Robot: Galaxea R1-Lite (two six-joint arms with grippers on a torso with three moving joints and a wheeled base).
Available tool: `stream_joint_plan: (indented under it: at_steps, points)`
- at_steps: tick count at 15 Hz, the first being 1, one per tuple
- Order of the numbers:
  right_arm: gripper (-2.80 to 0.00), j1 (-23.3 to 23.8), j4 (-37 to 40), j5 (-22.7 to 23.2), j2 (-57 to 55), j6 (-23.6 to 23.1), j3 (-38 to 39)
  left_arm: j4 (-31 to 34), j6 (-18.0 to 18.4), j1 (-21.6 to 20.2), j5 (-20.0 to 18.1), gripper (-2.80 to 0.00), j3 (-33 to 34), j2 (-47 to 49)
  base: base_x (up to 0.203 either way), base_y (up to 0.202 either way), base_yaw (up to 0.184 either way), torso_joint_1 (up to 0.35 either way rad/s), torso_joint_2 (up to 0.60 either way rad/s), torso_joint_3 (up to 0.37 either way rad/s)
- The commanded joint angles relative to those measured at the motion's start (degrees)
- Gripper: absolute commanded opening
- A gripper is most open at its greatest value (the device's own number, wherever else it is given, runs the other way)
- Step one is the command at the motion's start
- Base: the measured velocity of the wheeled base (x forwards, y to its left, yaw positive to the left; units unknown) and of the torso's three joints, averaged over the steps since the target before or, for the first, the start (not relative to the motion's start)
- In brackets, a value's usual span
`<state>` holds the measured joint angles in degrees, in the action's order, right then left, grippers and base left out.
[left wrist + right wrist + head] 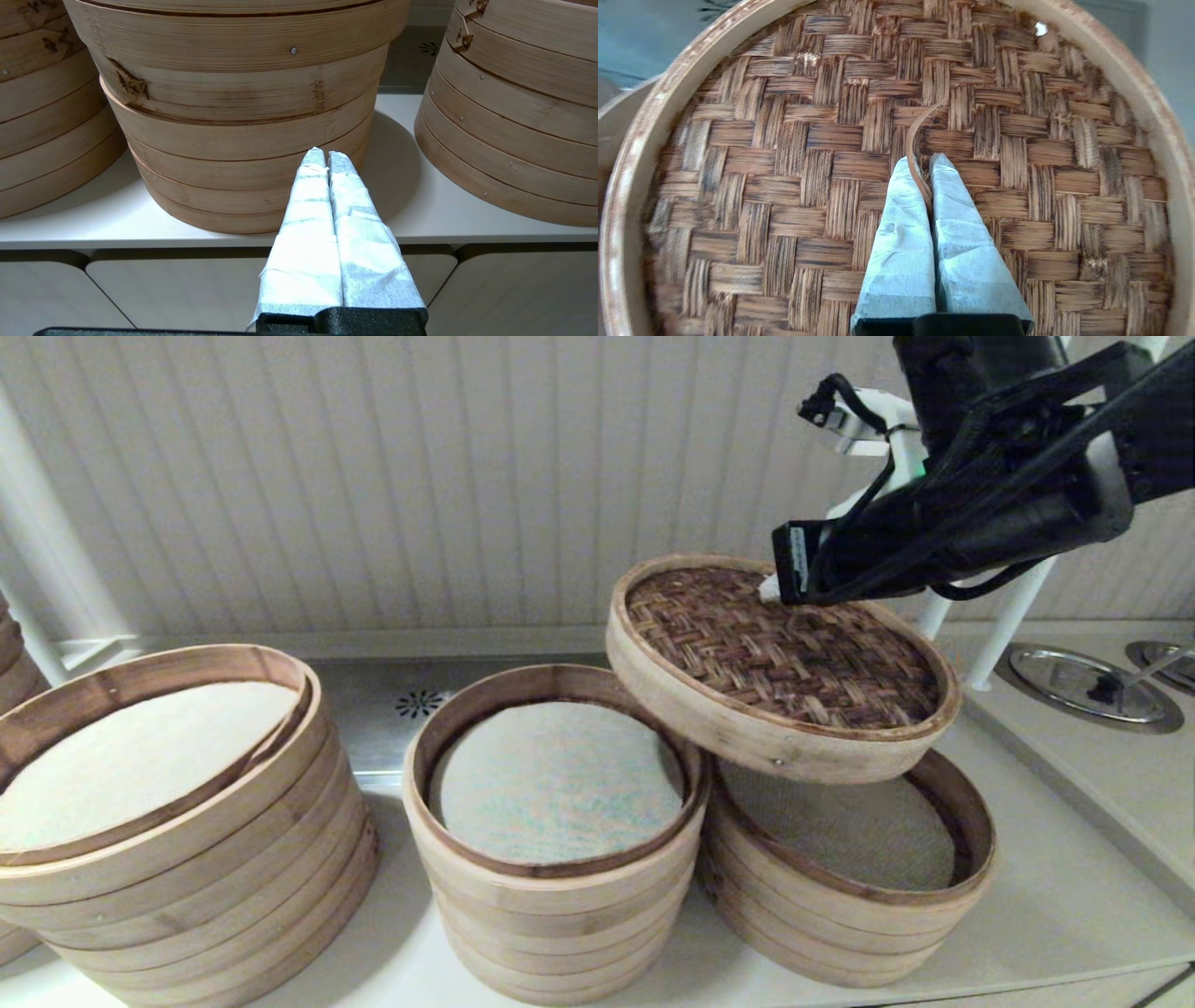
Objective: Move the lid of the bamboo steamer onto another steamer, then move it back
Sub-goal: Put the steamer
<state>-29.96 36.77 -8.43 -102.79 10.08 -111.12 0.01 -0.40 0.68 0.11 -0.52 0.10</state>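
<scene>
The bamboo steamer lid (784, 658), dark herringbone weave in a pale band rim, hangs tilted above the shortest steamer (840, 915), whose mesh-textured liner (840, 826) shows beneath it. The lid's lower edge reaches toward the middle stack; whether it touches a rim I cannot tell. My right gripper (770, 586) comes down on the lid's top. In the right wrist view this gripper (924, 161) is shut on the thin bamboo loop handle (917, 135) at the centre of the lid (784, 163). My left gripper (325, 153) is shut and empty, parked low at the counter front.
The middle stack (551, 905) with a green-speckled liner stands left of the shortest steamer, touching it. The widest stack (187, 877) is further left. Round metal covers (1083, 686) and a white post (1008, 616) lie to the right. A panelled wall runs behind.
</scene>
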Motion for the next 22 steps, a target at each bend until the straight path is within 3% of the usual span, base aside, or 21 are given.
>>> stream_joint_plan:
  at_steps: [1,9,15,22]
  points:
    - [-2.8,-2.5,-0.68,-0.25,-2.3,-0.12,-0.59,-0.01,-0.11,0.02,0.07,-2.8,0.0,-0.01,0.0,0.0,0.0,0.0,0.0,0.0]
    - [-2.8,-7.09,-9.53,0.04,-5.99,-4.76,-0.59,0.06,-0.04,0.02,0.07,-2.8,0.0,-0.01,0.0,0.0,0.0,0.0,0.0,0.0]
    - [-2.8,-9.91,-15.14,0.55,-9.51,-4.99,-0.58,0.04,-0.08,0.02,0.07,-2.8,0.0,-0.01,0.0,0.0,0.0,0.0,0.0,0.0]
    - [-2.8,-10.6,-19.69,6.68,-11.57,-7.45,-0.59,0.01,-0.04,0.02,-0.01,-2.8,0.0,-0.01,0.0,0.0,0.0,0.0,0.0,0.0]
